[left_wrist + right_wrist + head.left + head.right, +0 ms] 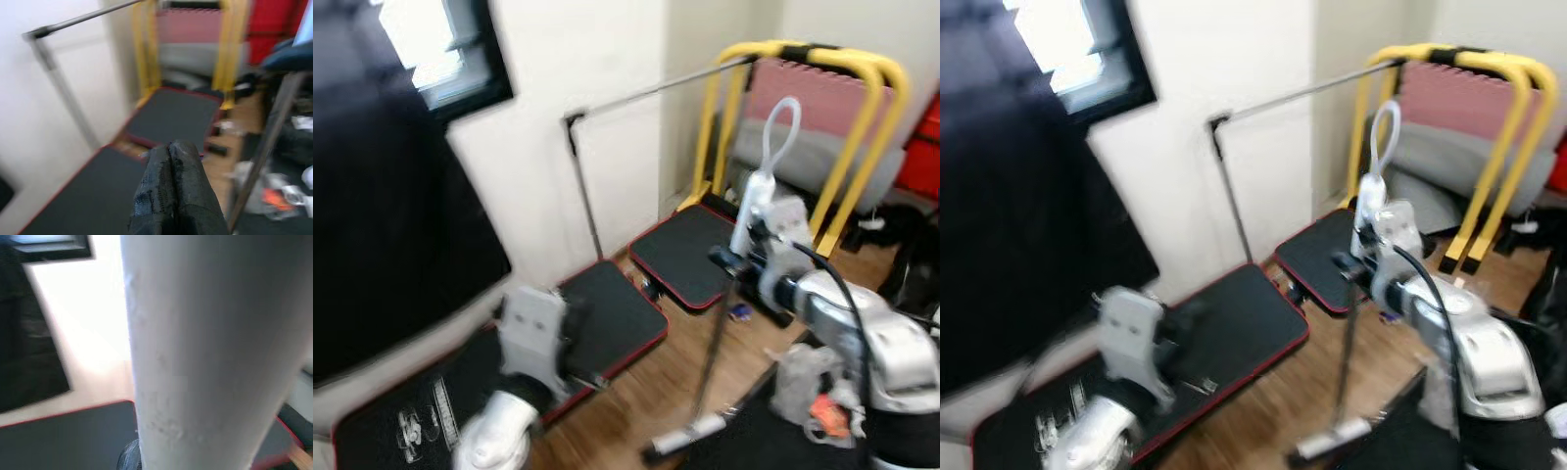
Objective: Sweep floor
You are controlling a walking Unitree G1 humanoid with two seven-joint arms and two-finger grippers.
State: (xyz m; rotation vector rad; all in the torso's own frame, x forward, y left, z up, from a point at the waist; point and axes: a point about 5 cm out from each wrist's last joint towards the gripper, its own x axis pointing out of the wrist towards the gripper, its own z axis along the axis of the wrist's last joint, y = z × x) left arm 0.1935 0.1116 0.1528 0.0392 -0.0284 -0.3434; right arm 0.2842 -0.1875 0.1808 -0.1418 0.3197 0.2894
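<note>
A broom with a white, loop-topped handle and a thin metal pole stands nearly upright on the wood floor. Its pale head rests on the boards near the bottom. My right gripper is shut on the pole just below the white grip, which looms large in the right wrist view as a white handle. My left gripper is shut with nothing in it and hovers over a black mat. The left arm shows low on the left.
Black mats with red edges lie along the white wall. A yellow tubular frame stands at the back right, and a thin metal rail runs from the wall. A dark mass is on the left. Crumpled plastic lies by my right arm.
</note>
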